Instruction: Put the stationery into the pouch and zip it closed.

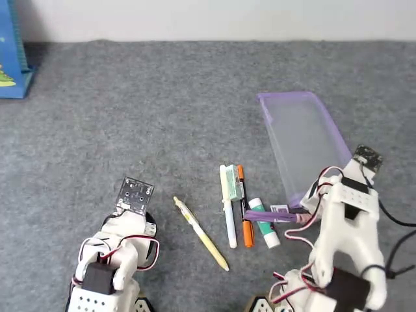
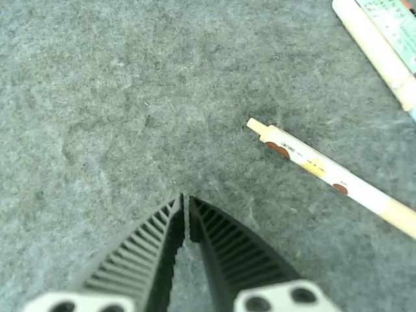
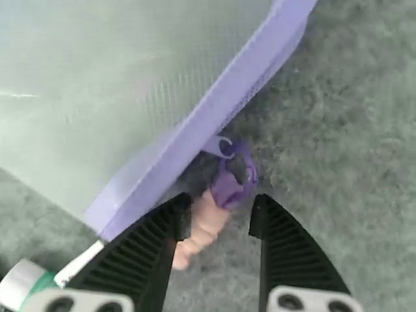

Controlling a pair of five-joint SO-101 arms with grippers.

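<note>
A translucent purple pouch (image 1: pixel 304 140) lies flat at the right of the grey mat. Its purple zipper pull (image 3: pixel 232 174) with a pinkish cord sits at the near corner. My right gripper (image 3: pixel 220 209) is open, one finger on each side of that pull. To the left of the pouch lie a white-capped glue stick (image 1: pixel 264 225), an orange pen (image 1: pixel 244 208), a white marker (image 1: pixel 228 207) and a yellow pen (image 1: pixel 201 234). Low at the left, my left gripper (image 2: pixel 185 199) is shut on nothing, just above the mat, with the yellow pen (image 2: pixel 325 173) lying a little way off to one side.
A blue box (image 1: pixel 12 55) stands at the far left edge against the wall. The grey mat (image 1: pixel 130 110) stretches open behind the pens and to the left of the pouch.
</note>
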